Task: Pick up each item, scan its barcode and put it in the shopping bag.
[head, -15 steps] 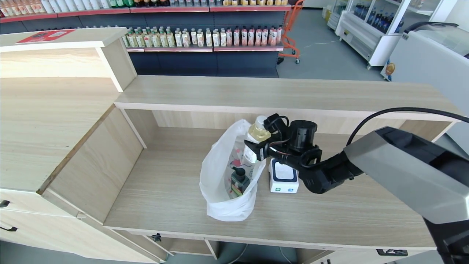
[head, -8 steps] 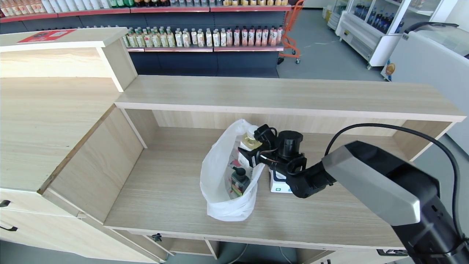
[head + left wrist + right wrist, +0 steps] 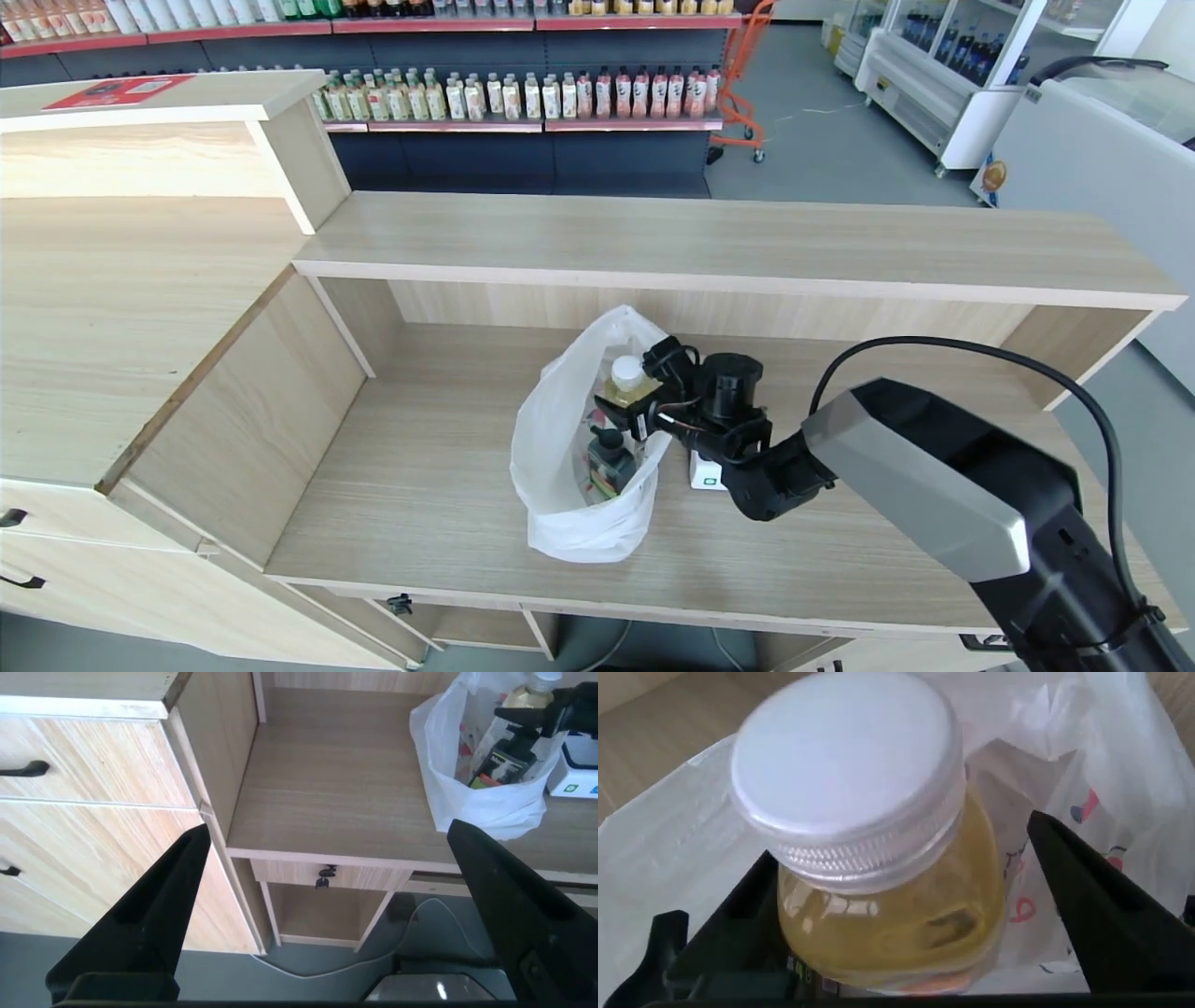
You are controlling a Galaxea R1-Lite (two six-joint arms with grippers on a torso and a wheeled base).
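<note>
While the right gripper [image 3: 627, 406] hangs at the mouth of the shopping bag [image 3: 560, 448], I log its two dark fingers [image 3: 1102, 924] opening on either side of the bottle [image 3: 868, 859], letting it go. Bottle: clear body, pale yellow liquid, white screw cap with a ribbed skirt, light label lower down. It stands roughly upright, cap up, lower part inside the bag's opening. Bag: thin white plastic, standing open on the wooden counter [image 3: 420, 467], red print on its inner wall. A dark green pump bottle [image 3: 610, 457] stands inside it. The white scanner [image 3: 707, 471] sits just beside the bag, partly behind the arm. Left gripper [image 3: 327, 919]: fingers spread wide, nothing between them, out in front of the counter near the drawer fronts
</note>
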